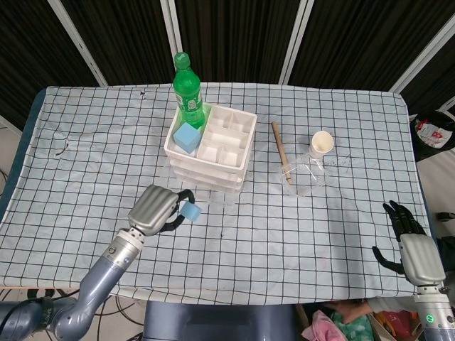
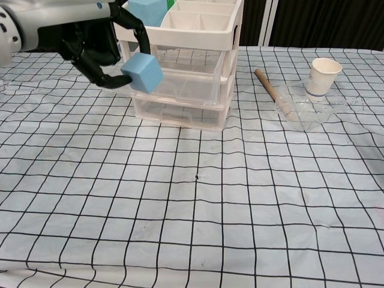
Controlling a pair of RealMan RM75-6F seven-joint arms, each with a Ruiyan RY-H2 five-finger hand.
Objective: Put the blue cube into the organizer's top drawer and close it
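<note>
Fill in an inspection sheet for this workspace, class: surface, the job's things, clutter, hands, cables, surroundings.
Surface: table under a white cloth with a black grid.
Job's things: blue cube held in the air before the organizer; top drawer pulled out; a second blue block sits in the organizer's top tray.
Clutter: green bottle, wooden stick, paper cup, clear plastic container.
Hands: left hand grips the cube in its fingers; right hand at the table's edge, holding nothing.
Cables: nothing seen on the table.
Surroundings: dark panels behind; coloured items on the floor at right.
</note>
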